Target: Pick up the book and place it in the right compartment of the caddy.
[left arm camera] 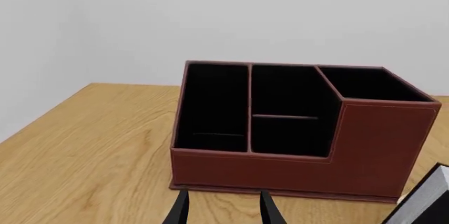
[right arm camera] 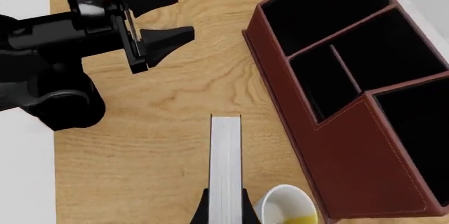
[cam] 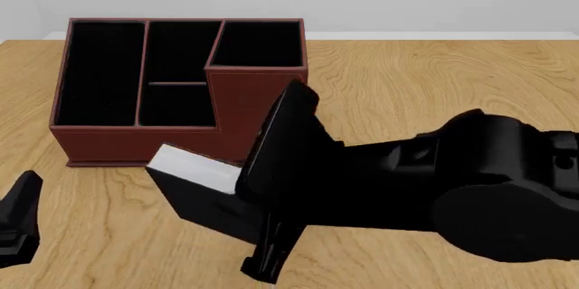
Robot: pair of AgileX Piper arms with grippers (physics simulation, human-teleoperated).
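My right gripper [cam: 257,187] is shut on the book [cam: 203,204], a thick black hardcover whose white page edge faces up. The book tilts just in front of the caddy [cam: 135,143], below its tall right compartment [cam: 257,45]. In the right wrist view the book [right arm camera: 226,161] runs straight out from between the fingers of the right gripper [right arm camera: 224,211], beside the caddy [right arm camera: 344,155] and its right compartment [right arm camera: 421,134]. My left gripper [cam: 18,224] is open and empty near the table's front left. It faces the caddy [left arm camera: 281,166], and the book's corner [left arm camera: 428,197] shows at the frame's edge.
A white mug with a yellow inside [right arm camera: 284,208] stands close to the caddy's tall corner, right beside the held book; my right arm hides it in the front view. The left gripper [right arm camera: 179,14] shows open over bare wood. A pale wall rises behind the table.
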